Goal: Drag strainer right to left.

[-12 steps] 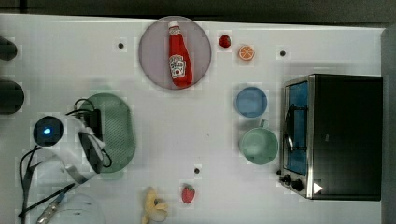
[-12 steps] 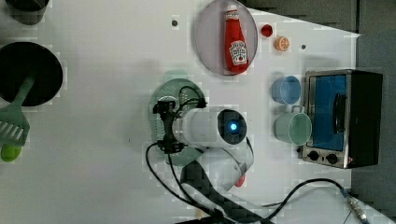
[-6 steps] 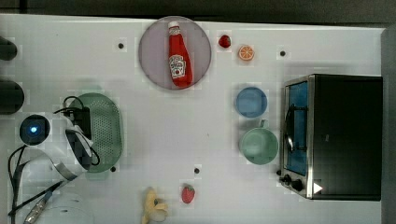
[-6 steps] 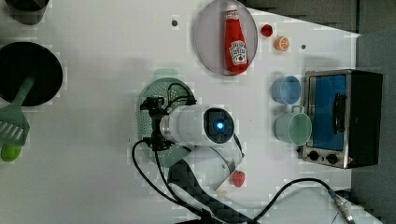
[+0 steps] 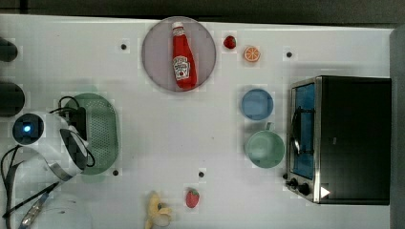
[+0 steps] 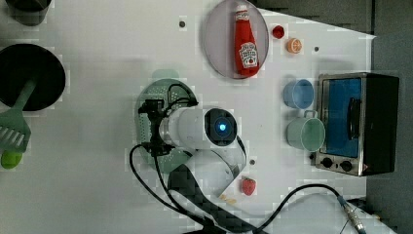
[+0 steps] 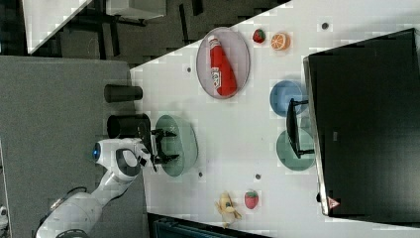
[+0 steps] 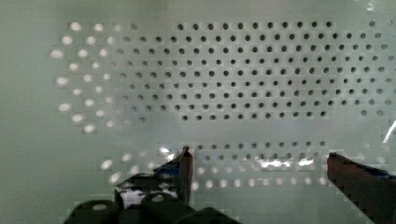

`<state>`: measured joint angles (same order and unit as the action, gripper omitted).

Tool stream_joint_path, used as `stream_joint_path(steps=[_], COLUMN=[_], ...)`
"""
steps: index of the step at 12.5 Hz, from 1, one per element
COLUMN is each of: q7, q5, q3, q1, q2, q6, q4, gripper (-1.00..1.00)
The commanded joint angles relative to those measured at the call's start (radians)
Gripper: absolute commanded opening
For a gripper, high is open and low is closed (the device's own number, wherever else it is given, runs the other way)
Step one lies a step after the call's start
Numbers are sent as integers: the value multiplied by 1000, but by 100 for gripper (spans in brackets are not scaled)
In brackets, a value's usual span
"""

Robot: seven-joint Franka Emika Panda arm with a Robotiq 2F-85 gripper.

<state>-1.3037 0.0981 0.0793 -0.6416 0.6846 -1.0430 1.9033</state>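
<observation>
The strainer (image 5: 102,131), a pale green oblong basket with a grid of tiny holes, lies near the top view's left end of the white table (image 5: 157,129). In the left view the arm covers much of the strainer (image 6: 152,92). My gripper (image 7: 167,146) reaches into the strainer (image 7: 184,144) with its two black fingers spread apart, open, with nothing between them. In the wrist view the perforated floor of the strainer (image 8: 243,79) lies just beyond the fingertips (image 8: 185,163), which stand wide apart. In the top view the gripper (image 5: 81,125) sits over the basket's left side.
A grey plate (image 5: 157,57) carries a ketchup bottle (image 5: 181,57). A blue bowl (image 5: 257,104), a mint mug (image 5: 264,149) and a toaster oven (image 5: 344,138) stand at the top view's right. Strawberries (image 5: 192,197), a banana (image 5: 156,215), an orange slice (image 5: 251,54) and black cups (image 5: 10,98) lie around.
The arm has shifted toward the top view's left, and the strainer has slid left with it. The fingers stay spread.
</observation>
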Motion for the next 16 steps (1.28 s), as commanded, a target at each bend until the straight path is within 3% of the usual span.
stream_joint_path(steps=[1,3,6,11,16], q7=[-75,-98,27,471,760], q5=[14,13,-11,-14,-27], q3=[-8,-11,-43,-165,-369], q1=[-28,-27,-27,-22,-12], q2=[-9,-12,-81,-352,-638], q6=[2,8,102,371,595], q4=[-3,-15,-8,-1,-6], gripper=[100,100,100,100,100])
